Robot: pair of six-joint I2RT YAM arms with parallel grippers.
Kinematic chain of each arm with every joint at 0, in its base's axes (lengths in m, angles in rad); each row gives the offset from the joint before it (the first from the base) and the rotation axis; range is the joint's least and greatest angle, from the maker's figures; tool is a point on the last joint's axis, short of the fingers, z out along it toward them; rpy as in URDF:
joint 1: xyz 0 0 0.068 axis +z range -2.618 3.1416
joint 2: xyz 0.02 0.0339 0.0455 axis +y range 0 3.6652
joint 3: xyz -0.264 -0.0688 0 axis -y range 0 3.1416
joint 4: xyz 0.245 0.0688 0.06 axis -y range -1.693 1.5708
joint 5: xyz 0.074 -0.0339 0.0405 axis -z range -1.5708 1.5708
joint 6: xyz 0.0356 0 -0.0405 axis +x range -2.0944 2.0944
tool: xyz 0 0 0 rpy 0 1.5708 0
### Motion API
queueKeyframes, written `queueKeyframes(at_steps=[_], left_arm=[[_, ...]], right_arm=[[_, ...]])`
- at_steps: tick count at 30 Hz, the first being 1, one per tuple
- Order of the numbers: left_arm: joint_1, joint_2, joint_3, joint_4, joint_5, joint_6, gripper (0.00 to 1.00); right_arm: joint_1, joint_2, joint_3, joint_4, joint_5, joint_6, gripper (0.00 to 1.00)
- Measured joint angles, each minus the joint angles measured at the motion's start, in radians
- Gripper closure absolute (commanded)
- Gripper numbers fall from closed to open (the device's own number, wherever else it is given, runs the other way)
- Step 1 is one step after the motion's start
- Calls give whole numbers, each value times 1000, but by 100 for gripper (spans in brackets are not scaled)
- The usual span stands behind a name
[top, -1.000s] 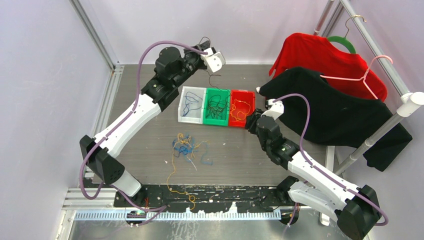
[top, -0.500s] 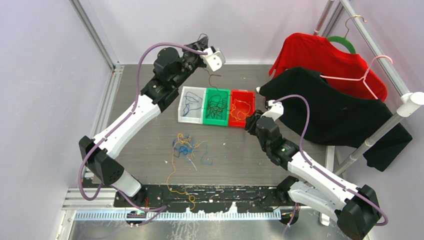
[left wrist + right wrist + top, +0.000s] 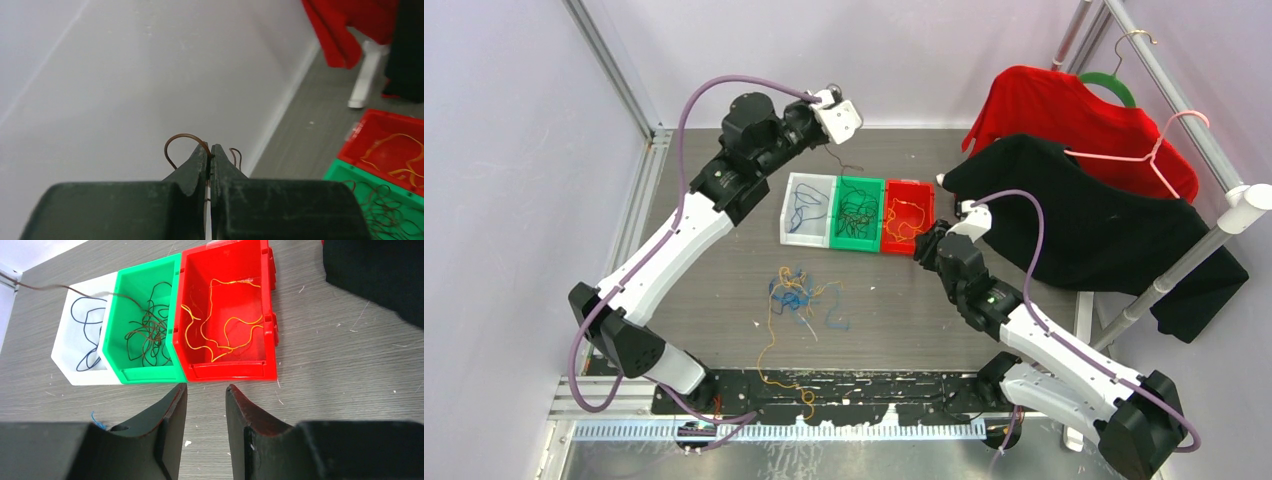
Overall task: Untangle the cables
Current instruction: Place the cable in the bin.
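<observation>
The left jaws are clamped on a thin dark-brown cable [image 3: 182, 134]; the right jaws stand partly apart, empty, near the red plastic bin [image 3: 232, 371].

I have bare worktop [image 3: 894, 300] between cable tangle [image 3: 799, 298] and bins [image 3: 857, 210]. A black garment [image 3: 1084, 225] crowds the right; one cable [image 3: 45, 288] hangs from left pincer [image 3: 210, 148] into the bins.

Grey wood grain is shown by the desk [image 3: 894, 320]. A dark blue cable [image 3: 85, 335] is seen in the white bin [image 3: 62, 362], dark cables [image 3: 147, 332] in the green bin [image 3: 145, 375], yellow cables [image 3: 215, 345] in the red bin [image 3: 230, 372]. Blue and orange are mixed in the tangle [image 3: 799, 295]. A brown cable [image 3: 181, 135] is also seen.
</observation>
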State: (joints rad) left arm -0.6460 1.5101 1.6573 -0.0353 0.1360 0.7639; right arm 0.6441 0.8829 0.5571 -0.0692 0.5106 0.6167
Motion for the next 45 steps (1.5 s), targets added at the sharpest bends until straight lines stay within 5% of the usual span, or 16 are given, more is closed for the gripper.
queueKeyframes(at_steps=[19,27,38,45], left_arm=[[0,180,-76,-162,135,-59,100],[-15,324,3,-169,152,-111,100],[-140,560,177,-268,-105,-105,100],[-117,593,180,-346,-211,-163,100]], right_arm=[[-7,-29,-32,18,8,8,64],[-14,5,-32,45,3,19,65],[-39,7,-33,61,3,24,65],[-49,-6,-37,61,4,33,66]])
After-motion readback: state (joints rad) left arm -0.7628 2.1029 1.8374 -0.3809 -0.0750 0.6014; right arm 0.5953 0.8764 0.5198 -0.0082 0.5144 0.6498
